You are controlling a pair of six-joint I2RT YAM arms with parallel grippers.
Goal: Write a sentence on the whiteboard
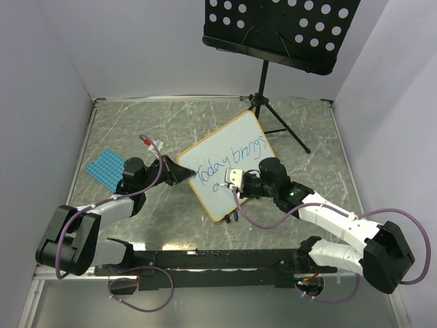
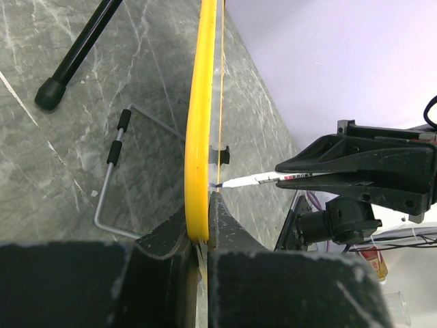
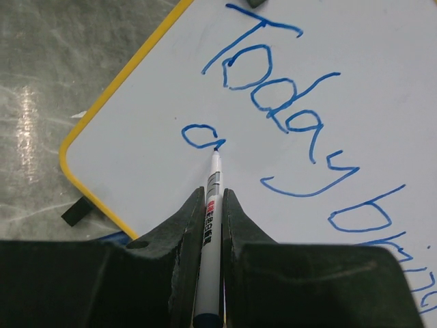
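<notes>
Right jaws are clamped on the marker (image 3: 209, 232), its tip laid on the whiteboard (image 3: 136, 130) at the tail of a small loop that opens line two. Left jaws are closed on the yellow frame (image 2: 196, 137), and the board is steadied by them.

The sentence (image 3: 287, 116) reads "Today brings a"; the task is judged roughly midway.

For this stroke, light, even tip pressure is wanted and a firm hold on the frame, lest the board be pushed back or the line skip. Letter size is best matched to line one.

Beyond lie a grey marbled worktop (image 1: 136, 123), a blue mat (image 1: 104, 169) at left and a black music stand (image 1: 273, 31) at back. Plain pale walls are seen on three sides.
</notes>
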